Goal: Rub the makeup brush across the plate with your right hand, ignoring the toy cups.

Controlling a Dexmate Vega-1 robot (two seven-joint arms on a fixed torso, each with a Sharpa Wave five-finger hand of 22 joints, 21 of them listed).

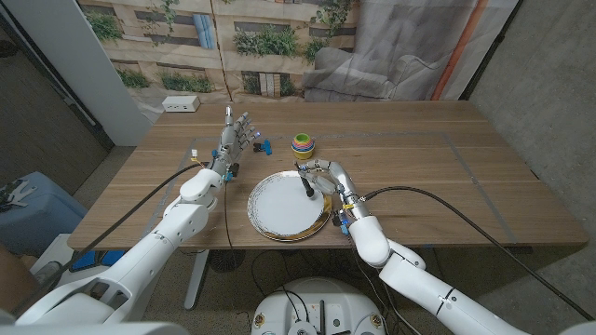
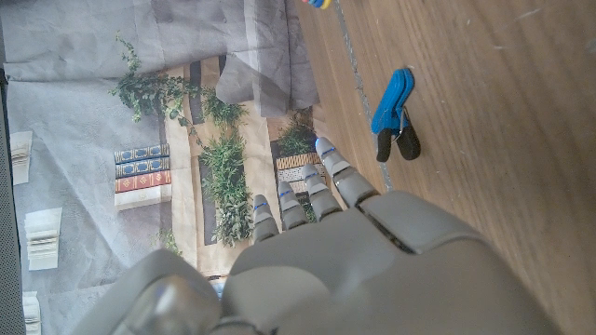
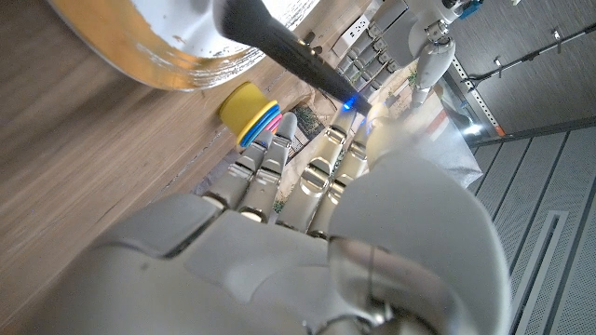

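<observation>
A white plate with a gold rim lies on the wooden table in front of me. My right hand hangs over the plate's right edge and pinches a black makeup brush, whose tip touches the plate's upper right part. In the right wrist view the brush handle runs from the fingers to the plate. A stack of coloured toy cups stands just beyond the plate, also seen as toy cups. My left hand stands with fingers apart to the left, holding nothing.
A blue clip lies by the left hand, also seen as blue clip. A white box sits at the table's far left corner. A printed backdrop and a grey sheet hang behind the table.
</observation>
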